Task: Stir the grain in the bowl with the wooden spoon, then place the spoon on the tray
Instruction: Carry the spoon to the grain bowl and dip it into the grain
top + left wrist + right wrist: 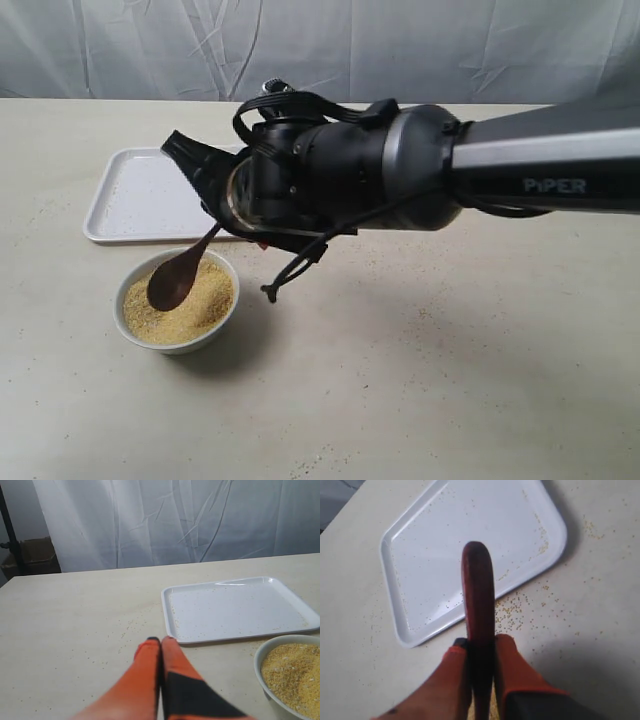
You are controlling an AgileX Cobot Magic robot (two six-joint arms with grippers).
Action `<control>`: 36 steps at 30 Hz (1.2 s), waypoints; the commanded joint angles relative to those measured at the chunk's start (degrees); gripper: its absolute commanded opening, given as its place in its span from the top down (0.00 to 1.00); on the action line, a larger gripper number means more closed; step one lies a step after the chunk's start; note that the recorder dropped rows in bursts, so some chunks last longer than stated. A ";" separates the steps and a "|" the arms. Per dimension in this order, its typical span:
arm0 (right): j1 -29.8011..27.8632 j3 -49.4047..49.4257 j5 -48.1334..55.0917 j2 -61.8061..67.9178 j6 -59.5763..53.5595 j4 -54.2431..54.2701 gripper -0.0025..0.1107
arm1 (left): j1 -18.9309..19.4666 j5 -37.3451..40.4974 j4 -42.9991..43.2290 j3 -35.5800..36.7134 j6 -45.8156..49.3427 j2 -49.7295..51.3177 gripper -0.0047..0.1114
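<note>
Wooden spoon (176,278), clamped by its handle in the right jaws, slants down-left onto the grain (207,297) in the bowl (200,345), with the tray (140,195) just beyond on the far side, while the left jaws are closed and empty.

- The bowl (180,345) sits on the worktop (450,380), just before the tray (140,195).
- The grain (205,300) lies in the bowl; the wooden spoon (172,282) hangs over it.

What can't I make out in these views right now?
- Exterior view: the arm hides the right claw's grip on the spoon and the tray's right end.
- Left wrist view: the bowl is cut by the frame edge.
- Right wrist view: the spoon's scoop is out of frame.
</note>
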 commanded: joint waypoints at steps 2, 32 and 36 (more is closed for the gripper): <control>-0.19 -2.99 2.01 3.62 1.95 1.41 0.97 | -0.36 0.16 0.00 0.28 -0.08 -0.29 0.96; -0.19 -2.88 25.69 -9.77 -106.33 47.36 0.89 | -0.36 0.16 0.00 0.28 -0.08 -0.29 0.96; -1.13 -1.54 26.32 -12.35 -123.99 63.54 0.98 | -0.36 0.16 0.00 0.28 -0.08 -0.29 0.96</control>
